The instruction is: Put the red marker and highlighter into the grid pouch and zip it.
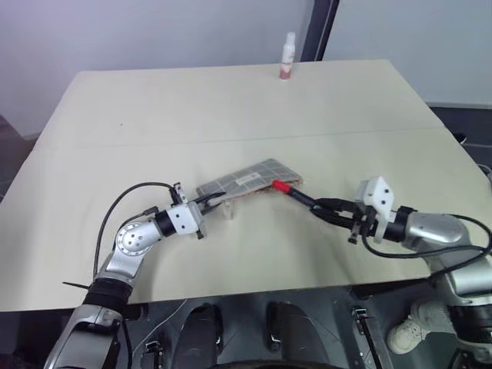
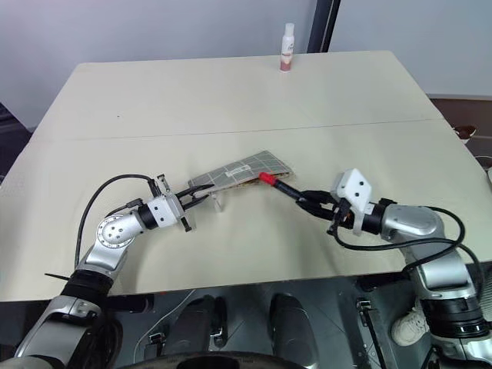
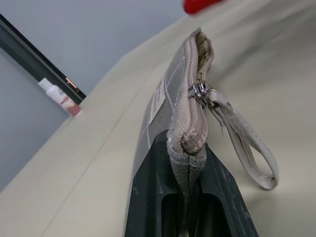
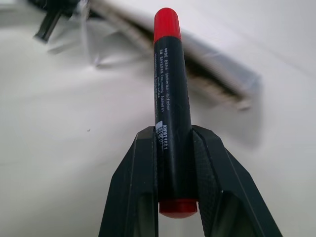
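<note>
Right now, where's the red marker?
The red marker is clamped in the right gripper, right of centre in the head views, above the table, its red cap at the open end of the grid pouch.

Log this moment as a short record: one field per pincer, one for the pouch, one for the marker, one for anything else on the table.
left pincer: shut on the near corner of the grid pouch, lifting that end off the table
right pincer: shut on the red marker's black barrel
grid pouch: tilted, mouth open toward the marker, pull cord hanging
red marker: red end pointed at the pouch mouth, close to it, not yet inside
table: beige; white and pink bottle upright at far edge
</note>
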